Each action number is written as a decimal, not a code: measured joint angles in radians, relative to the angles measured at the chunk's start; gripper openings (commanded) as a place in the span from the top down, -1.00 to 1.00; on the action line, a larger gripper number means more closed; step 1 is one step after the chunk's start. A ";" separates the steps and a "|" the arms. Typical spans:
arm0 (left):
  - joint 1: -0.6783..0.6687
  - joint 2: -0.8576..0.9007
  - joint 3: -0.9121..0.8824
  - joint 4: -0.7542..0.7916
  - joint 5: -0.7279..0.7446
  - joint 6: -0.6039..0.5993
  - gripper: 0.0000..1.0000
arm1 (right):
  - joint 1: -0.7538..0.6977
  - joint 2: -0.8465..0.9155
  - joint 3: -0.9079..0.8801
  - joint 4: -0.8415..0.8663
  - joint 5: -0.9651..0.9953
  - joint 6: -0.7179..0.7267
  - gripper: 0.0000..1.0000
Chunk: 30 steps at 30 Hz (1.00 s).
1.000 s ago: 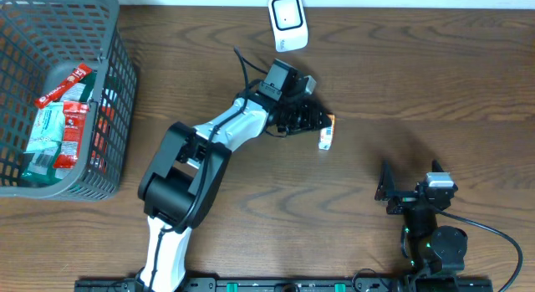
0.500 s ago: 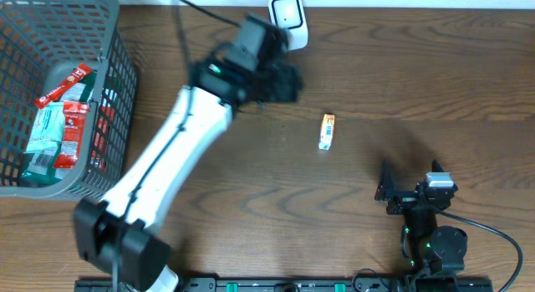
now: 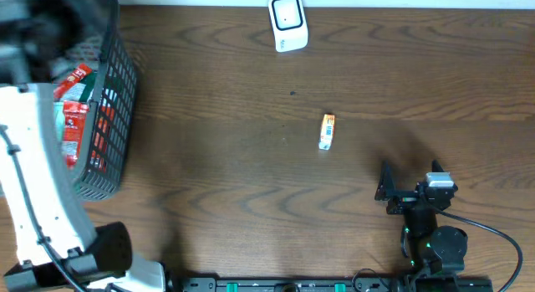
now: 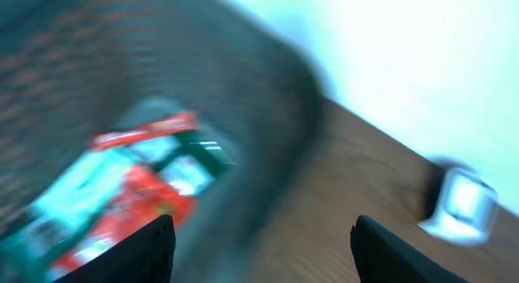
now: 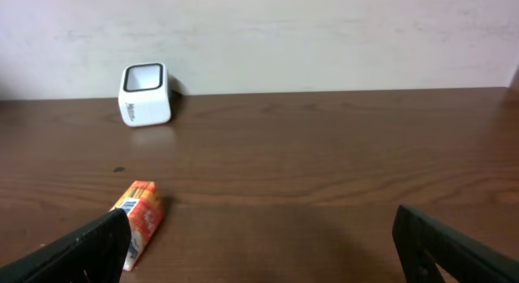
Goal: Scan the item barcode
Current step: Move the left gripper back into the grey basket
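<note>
Centrally on the bench (image 3: pixel 209 166), a small orange-and-white packet (image 3: pixel 327 131) is seen lying flat, untouched. Both the left end effector (image 4: pixel 263 234) and the right end effector (image 5: pixel 259 234) are spread open, empty.

Soft, even light; faint shadow on the dark brown wooden table (image 3: pixel 401 146) at four o'clock. Left wrist view smears the grey mesh basket (image 4: pixel 97 80); the small orange-and-white carton (image 5: pixel 138 220) looks sharp in the right wrist view.

A dark wooden table (image 3: pixel 209 175) carries three things. A grey mesh basket (image 3: pixel 121 91) stands at its far left corner. A white scanner (image 3: pixel 288 23) sits at the far edge, near the middle. A small orange-and-white packet (image 3: pixel 326 131) lies flat near the centre, well apart from both.
</note>
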 measured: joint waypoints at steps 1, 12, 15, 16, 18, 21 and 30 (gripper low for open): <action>0.043 0.003 -0.009 -0.008 -0.003 0.000 -0.40 | 0.000 0.000 0.000 0.000 0.000 0.000 -0.99; 0.311 0.099 -0.225 -0.051 -0.011 0.005 -0.77 | 0.000 0.000 0.000 0.000 0.000 0.000 -0.99; 0.322 0.155 -0.276 -0.041 -0.011 0.039 -0.81 | 0.000 0.000 0.000 0.000 0.000 0.000 -0.99; 0.322 0.173 -0.287 -0.038 -0.011 0.050 -0.82 | 0.000 0.000 0.000 0.000 0.000 0.000 -0.99; 0.321 0.209 -0.298 -0.035 -0.011 0.060 -0.82 | 0.000 0.000 0.000 0.000 0.000 0.000 -0.99; 0.321 0.269 -0.303 -0.038 -0.010 0.083 -0.83 | 0.000 0.000 0.000 0.000 0.000 0.000 -0.99; 0.321 0.386 -0.303 -0.040 -0.010 0.138 -0.87 | 0.000 0.000 0.000 0.000 0.000 0.000 -0.99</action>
